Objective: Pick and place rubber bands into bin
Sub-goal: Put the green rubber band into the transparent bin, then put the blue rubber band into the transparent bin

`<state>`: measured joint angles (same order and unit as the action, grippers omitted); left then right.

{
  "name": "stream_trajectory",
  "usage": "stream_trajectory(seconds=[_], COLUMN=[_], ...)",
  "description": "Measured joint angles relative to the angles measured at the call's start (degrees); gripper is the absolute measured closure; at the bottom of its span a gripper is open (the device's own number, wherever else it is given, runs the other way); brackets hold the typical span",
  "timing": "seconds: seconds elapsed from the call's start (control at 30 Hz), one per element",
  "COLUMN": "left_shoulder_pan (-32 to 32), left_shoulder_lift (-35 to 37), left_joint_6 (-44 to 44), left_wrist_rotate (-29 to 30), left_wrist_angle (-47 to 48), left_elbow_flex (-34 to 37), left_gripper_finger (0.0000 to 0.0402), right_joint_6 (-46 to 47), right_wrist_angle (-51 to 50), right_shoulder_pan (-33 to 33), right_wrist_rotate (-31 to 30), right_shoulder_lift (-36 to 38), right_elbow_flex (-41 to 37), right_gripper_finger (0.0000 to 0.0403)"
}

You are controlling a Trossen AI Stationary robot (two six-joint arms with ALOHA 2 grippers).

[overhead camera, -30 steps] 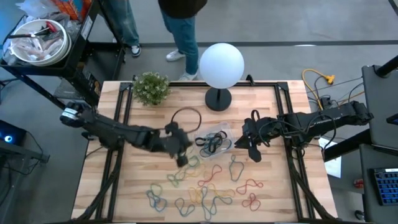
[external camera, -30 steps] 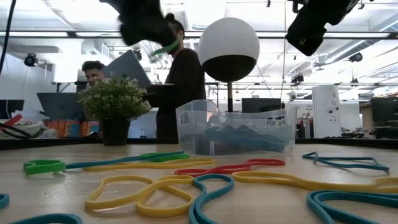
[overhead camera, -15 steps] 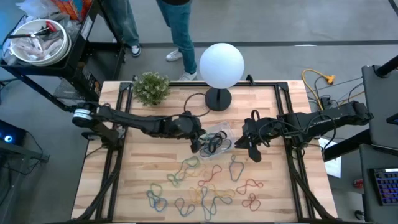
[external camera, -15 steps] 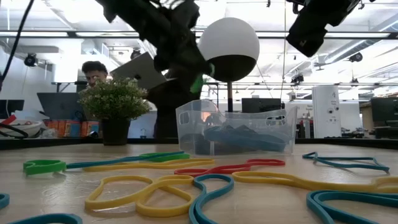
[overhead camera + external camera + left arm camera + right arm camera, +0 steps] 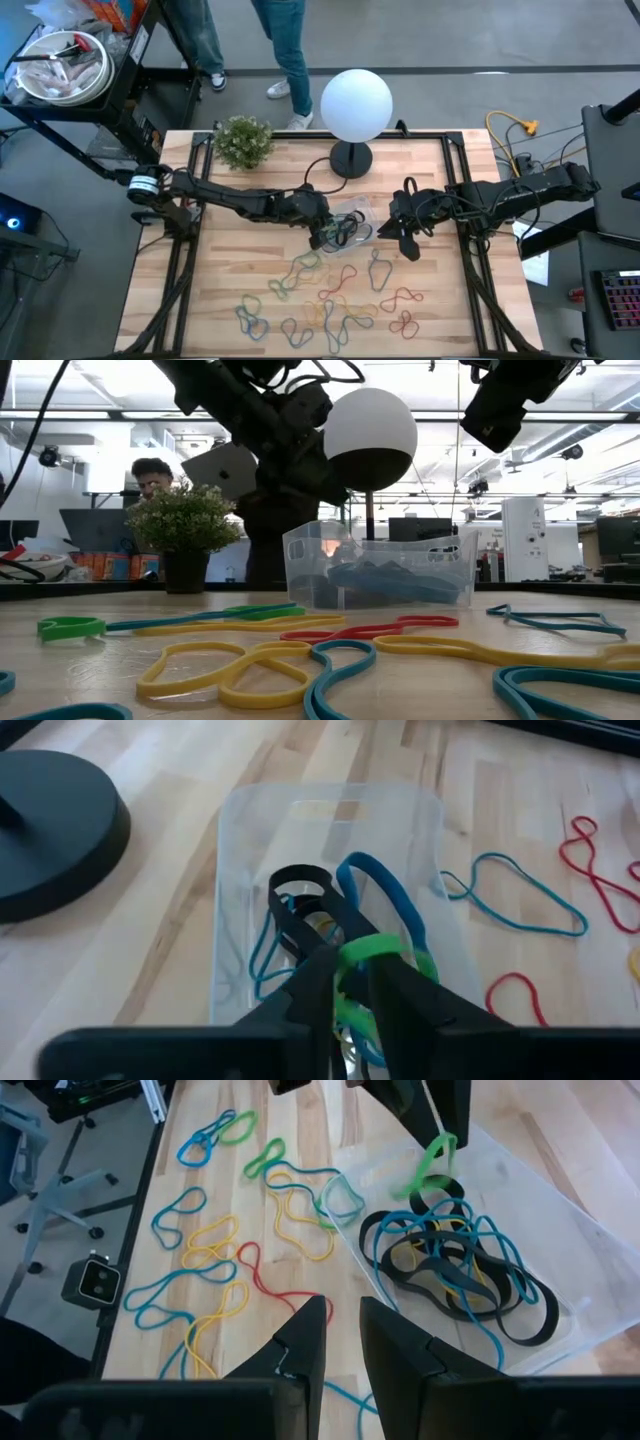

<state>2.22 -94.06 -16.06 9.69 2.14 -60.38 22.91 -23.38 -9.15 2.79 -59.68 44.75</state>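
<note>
green band (image 5: 372, 948): pinched in the left pincer (image 5: 345, 982), right over the bin (image 5: 347, 228)
bin: frame centre, already holding bands
loose rubber bands (image 5: 330, 300): lower-centre desk
right pincer (image 5: 403, 238): nearly closed, empty, right of bin

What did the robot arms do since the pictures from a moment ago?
The left gripper carried a green rubber band from the loose bands over to the bin and now hangs above it, the band dangling between its fingers. Whether it has let go yet is unclear. The right gripper stayed waiting beside the bin, and the lamp and plant did not move.
</note>
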Motion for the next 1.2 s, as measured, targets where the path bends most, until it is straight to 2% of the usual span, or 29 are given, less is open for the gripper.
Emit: stream_trajectory(seconds=[0.13,0.23,0.33,0.43,0.6,0.77,1.03,1.2], left_shoulder_pan=[0.0,-0.1,-0.3,-0.3,1.5,4.2,10.7,14.0], left_shoulder_lift=[0.0,0.0,0.0,1.0,5.3,10.5,15.1,15.6], left_joint_6=[-0.1,-0.1,-2.3,-4.4,-4.7,-4.7,-5.3,-7.6], left_wrist_rotate=[-0.7,-3.6,-6.7,-10.6,-12.2,-10.5,-0.3,3.1], left_wrist_angle=[0.4,1.3,2.9,4.1,3.7,4.1,4.1,4.4], left_elbow_flex=[0.0,0.0,0.0,0.0,0.0,0.0,0.0,0.3], left_gripper_finger=[0.0316,0.0303,0.0299,0.0299,0.0299,0.0299,0.0299,0.0299], right_joint_6=[0.1,0.1,0.6,2.5,2.9,5.1,13.1,14.2], right_wrist_angle=[0.0,-0.1,-0.4,-0.4,-0.4,-0.4,-0.1,5.0], right_shoulder_pan=[0.0,-0.1,-0.1,-0.9,-6.3,-13.2,-20.6,-22.5], right_wrist_rotate=[0.1,0.2,0.6,3.5,5.8,-2.0,-16.0,-17.4], right_shoulder_lift=[0.0,0.0,0.0,0.0,0.0,0.0,-0.1,-2.8], right_elbow_flex=[0.0,0.0,0.0,0.0,-0.7,-2.5,-9.1,-12.8], right_gripper_finger=[0.0342,0.0342,0.0342,0.0342,0.0342,0.0342,0.0342,0.0342])
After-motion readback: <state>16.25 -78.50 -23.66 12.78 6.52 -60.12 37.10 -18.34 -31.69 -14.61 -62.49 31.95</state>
